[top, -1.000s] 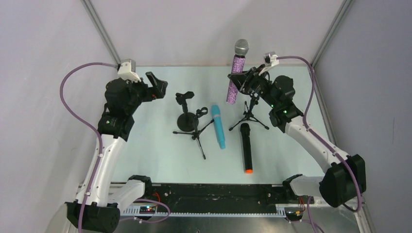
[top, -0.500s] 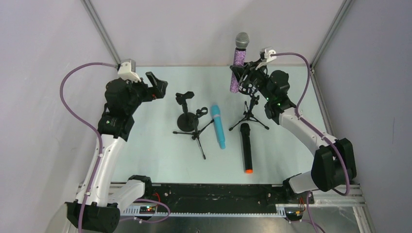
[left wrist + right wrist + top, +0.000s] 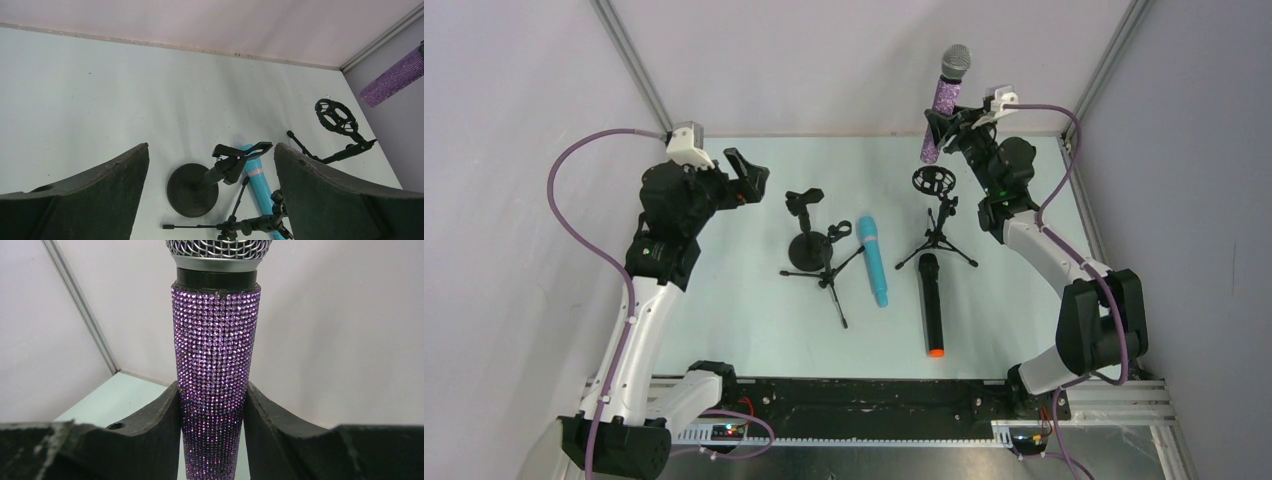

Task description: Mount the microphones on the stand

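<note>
One purple glittery microphone (image 3: pixel 944 108) (silver mesh head uppermost) stands nearly upright at the frame's upper right, clamped in the right gripper (image 3: pixel 214 415) just above the ring-topped stand (image 3: pixel 937 185). The left gripper (image 3: pixel 749 175) is spread apart at upper left.

This is a robotics lab test cell. Blank pale walls (image 3: pixel 824 60) close in a pale-green table (image 3: pixel 744 310) on three sides, with slanting metal frame posts (image 3: pixel 629 65) at the far corners. Two white-and-black robot arms, the left arm (image 3: pixel 629 340) and the right arm (image 3: pixel 1049 262), are bolted at the near edge, and purple cables (image 3: pixel 554 180) loop from them. A black rail (image 3: pixel 874 395) there carries exposed wiring and a small lit circuit board (image 3: pixel 722 432).
</note>
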Controlling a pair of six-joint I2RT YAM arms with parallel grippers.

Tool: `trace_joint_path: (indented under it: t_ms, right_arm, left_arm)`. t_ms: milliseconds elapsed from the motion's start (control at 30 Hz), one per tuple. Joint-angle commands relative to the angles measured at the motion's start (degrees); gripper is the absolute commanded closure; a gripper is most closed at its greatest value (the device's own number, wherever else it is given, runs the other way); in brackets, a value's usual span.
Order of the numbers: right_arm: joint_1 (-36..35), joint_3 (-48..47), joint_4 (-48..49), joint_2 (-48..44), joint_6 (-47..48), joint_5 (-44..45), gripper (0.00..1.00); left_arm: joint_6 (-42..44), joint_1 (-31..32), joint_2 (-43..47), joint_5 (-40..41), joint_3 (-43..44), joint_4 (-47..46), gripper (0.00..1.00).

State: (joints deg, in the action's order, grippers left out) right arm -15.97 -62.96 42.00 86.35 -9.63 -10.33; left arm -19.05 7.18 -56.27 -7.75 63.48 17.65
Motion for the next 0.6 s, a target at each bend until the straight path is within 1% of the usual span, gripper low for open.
trace_joint_path:
  t_ms: [0, 267, 567]
  right_arm:
    - [0.67, -4.34, 8.14, 0.16, 3.04, 1.40, 1.00]
    - [1.69, -4.44, 10.23, 2.13, 3.90, 0.93, 1.00]
    - [2.90, -4.17, 7.17, 3.96, 3.32, -0.33, 1.00]
  left_arm:
    - [-0.16, 0.31, -0.18, -0.91, 0.92, -1.75, 0.02]
    - [-0.24, 0.36, -0.31, -1.29, 0.87, -1.79, 0.02]
    - [-0.30, 0.31, -0.13, -1.52, 0.99, -1.75, 0.02]
